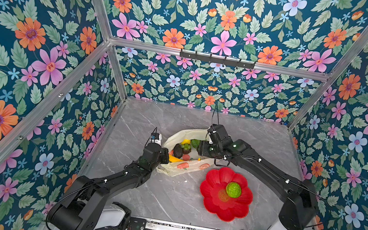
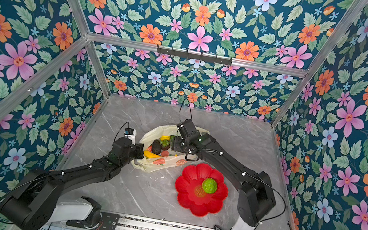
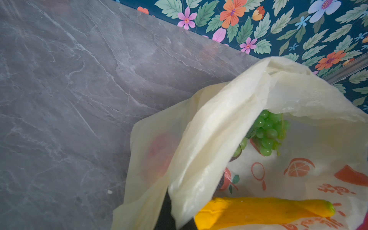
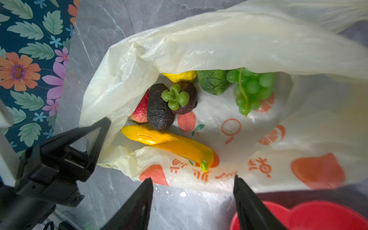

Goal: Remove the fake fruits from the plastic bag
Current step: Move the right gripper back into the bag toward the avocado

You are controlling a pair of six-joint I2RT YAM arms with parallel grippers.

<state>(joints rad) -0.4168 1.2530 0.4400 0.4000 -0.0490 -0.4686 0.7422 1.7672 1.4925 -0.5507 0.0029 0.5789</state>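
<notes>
My left hand (image 4: 104, 124) pinches the plastic bag (image 4: 239, 39) on the bench (image 1: 139, 189). My right hand (image 4: 192, 178) is spread over it. My right wrist view shows the avocado (image 4: 159, 107) inside, but the left shows mainly grapes (image 3: 266, 131) and banana (image 3: 258, 211). In both top views a bumpy green fruit (image 1: 233, 190) sits on the red plate (image 1: 211, 202).

- Mouth of the plastic bag (image 4: 239, 39) gapes before my right gripper (image 4: 192, 177); banana (image 4: 171, 143) lies along its near lip;
- top film overhangs the grapes (image 4: 251, 89);
- my left gripper (image 4: 103, 124) and the red plate (image 4: 318, 215) flank it.

Lemon (image 4: 180, 76) half under bag (image 4: 239, 39)
</notes>
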